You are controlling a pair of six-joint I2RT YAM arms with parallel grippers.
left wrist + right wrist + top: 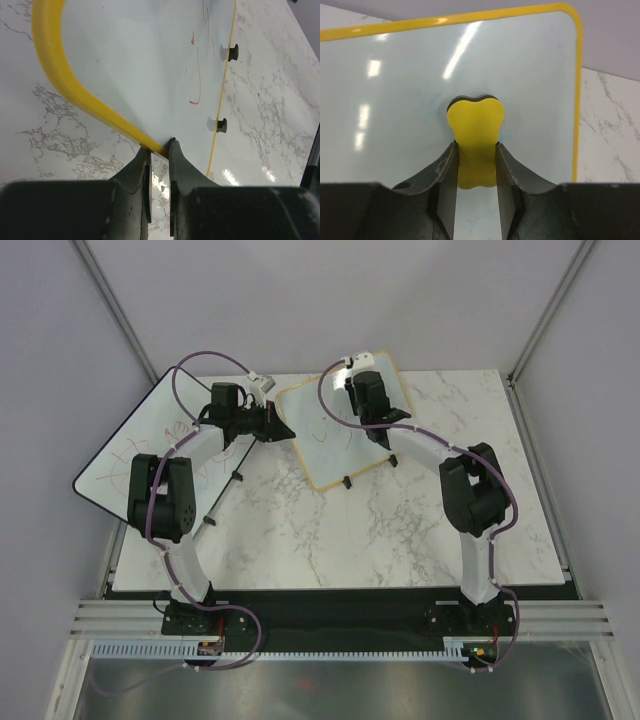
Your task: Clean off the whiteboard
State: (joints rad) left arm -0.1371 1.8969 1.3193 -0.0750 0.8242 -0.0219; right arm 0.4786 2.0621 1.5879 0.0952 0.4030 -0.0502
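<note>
Right gripper (476,145) clamped on yellow eraser (475,117), pad seemingly against the far end of the whiteboard (395,100). Left gripper (159,147) nearly closed, pinching its left frame edge. It lies far-centre on the table (400,530). Wiping step; red marks (196,85) remain nearer. Next: drag eraser toward them.

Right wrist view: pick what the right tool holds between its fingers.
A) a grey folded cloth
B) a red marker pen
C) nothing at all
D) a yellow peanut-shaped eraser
D: the right tool has both fingers shut on the yellow peanut-shaped eraser, which sits over the white face of the small tan-framed whiteboard.
</note>
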